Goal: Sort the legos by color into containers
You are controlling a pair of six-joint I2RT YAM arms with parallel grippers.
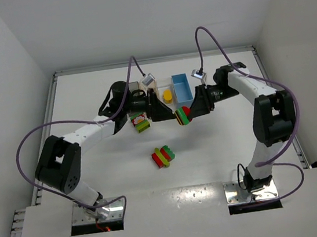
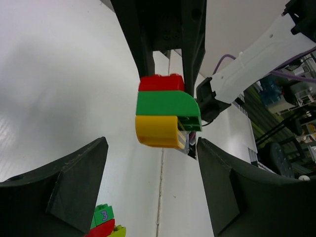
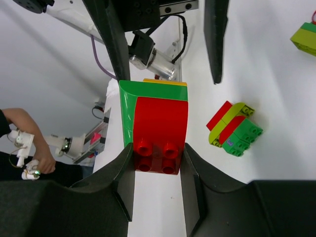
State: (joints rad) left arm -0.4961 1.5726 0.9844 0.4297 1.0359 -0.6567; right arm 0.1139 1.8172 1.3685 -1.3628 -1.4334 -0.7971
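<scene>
- The right jaws are clenched on the red end of a red-green-yellow stack [image 3: 155, 123], held off the table [image 1: 238, 143]; the left jaws gape wide at its yellow end, apparently not touching it.
- If the left jaws close off-centre or tug crookedly, the stack could twist out of the right jaws and drop — or split at the wrong seam.
- Beyond the jaws the blue bin [image 1: 183, 89] and clear bin [image 1: 164, 84] show; a beige bin and a grey bin are partly hidden behind the left arm [image 1: 90, 133].
</scene>
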